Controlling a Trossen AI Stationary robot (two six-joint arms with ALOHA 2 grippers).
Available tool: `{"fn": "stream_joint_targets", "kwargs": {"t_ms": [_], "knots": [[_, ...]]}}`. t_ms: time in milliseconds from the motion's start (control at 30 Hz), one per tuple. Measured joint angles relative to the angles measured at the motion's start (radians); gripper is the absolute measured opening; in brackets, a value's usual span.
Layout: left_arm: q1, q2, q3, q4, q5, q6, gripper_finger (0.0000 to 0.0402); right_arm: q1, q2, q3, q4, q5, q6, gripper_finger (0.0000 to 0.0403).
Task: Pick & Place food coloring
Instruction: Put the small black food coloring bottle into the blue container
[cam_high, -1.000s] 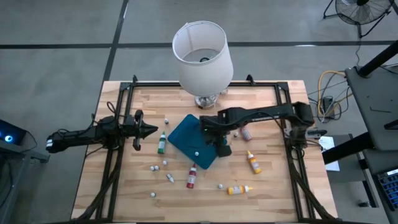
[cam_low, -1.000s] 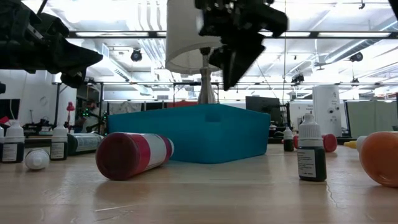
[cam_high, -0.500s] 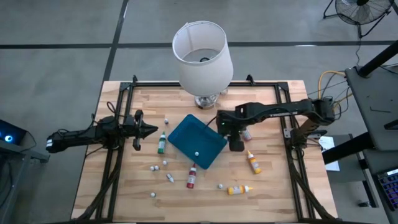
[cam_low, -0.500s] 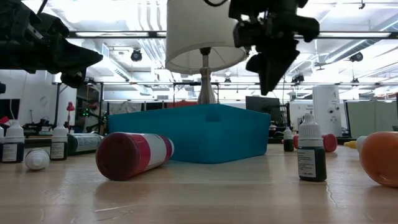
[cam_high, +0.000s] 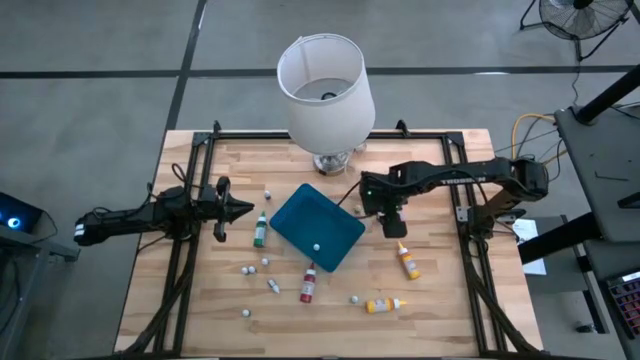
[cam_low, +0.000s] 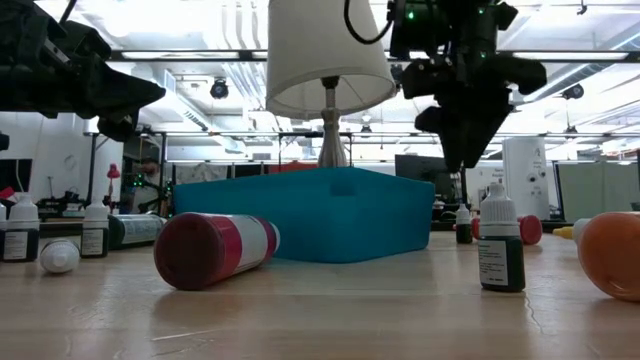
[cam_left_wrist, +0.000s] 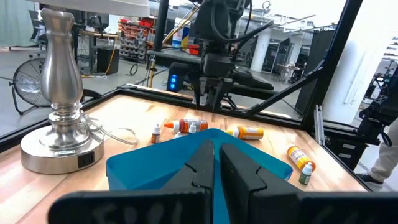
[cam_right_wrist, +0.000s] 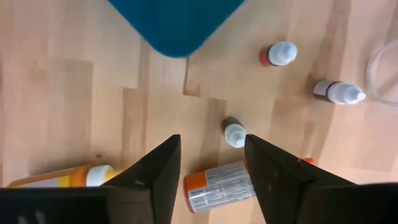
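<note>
2 dark arms work our wooden table (cam_high: 440, 300), and we see the right gripper (cam_high: 392, 222) raised above the boards just off the teal tray (cam_high: 315, 226), its fingers (cam_right_wrist: 158, 171) partly open with nothing between them. Directly beneath that gripper, the right wrist view shows an orange-capped bottle (cam_right_wrist: 221, 184) lying on its side and a small dark bottle (cam_right_wrist: 234, 132) standing just ahead of the fingertips. We count more food coloring scattered around it: an orange bottle (cam_high: 407, 260) just beyond its tips, another (cam_high: 383, 304) farther off, a red bottle (cam_high: 308, 283) lying across the tray's far corner from it, and a green bottle (cam_high: 260, 230) on the tray's opposite side. Near that green bottle the left gripper (cam_high: 240, 210) hovers, fingers pressed together and empty. Behind the tray stands a white-shaded lamp (cam_high: 325, 88).
</note>
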Motion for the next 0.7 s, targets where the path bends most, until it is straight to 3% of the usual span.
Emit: {"fn": "stream_joint_targets", "kwargs": {"t_ms": [300, 700], "knots": [[0.000, 0.000, 0.000, 0.000, 0.000, 0.000, 0.0000, -0.048, 0.001, -0.013, 0.014, 0.013, -0.057, 0.0215], [0.000, 0.000, 0.000, 0.000, 0.000, 0.000, 0.0000, -0.087, 0.002, -0.126, 0.138, 0.012, -0.171, 0.0222]]}}
